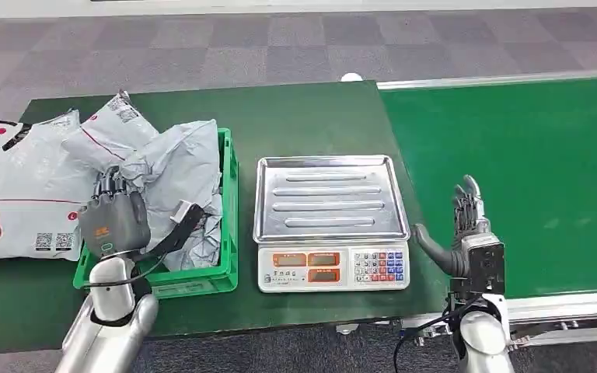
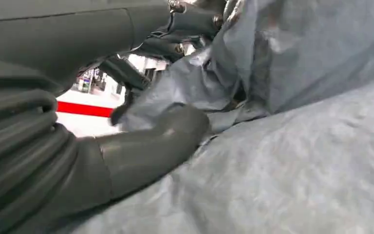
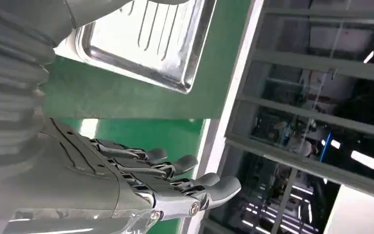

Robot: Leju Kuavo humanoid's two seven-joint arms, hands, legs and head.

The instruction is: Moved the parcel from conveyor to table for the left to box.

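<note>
Left robot hand point(image 1: 113, 220) on parcel point(image 1: 172, 167); right robot hand point(image 1: 468, 233) spread.

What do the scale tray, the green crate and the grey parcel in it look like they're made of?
Scale tray: bare metal, likely stainless steel; shiny, reflective, with pressed ribs.
Green crate: rigid moulded plastic, by its slotted wall and glossy rim.
Grey parcel: thin plastic film mailer, it seems; crumpled, softly sheened folds under the left hand.

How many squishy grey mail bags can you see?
3, maybe more hidden. One crumpled grey plastic mail bag lies in the green plastic crate under the left hand; a second leans behind; a big printed one lies beside.
</note>
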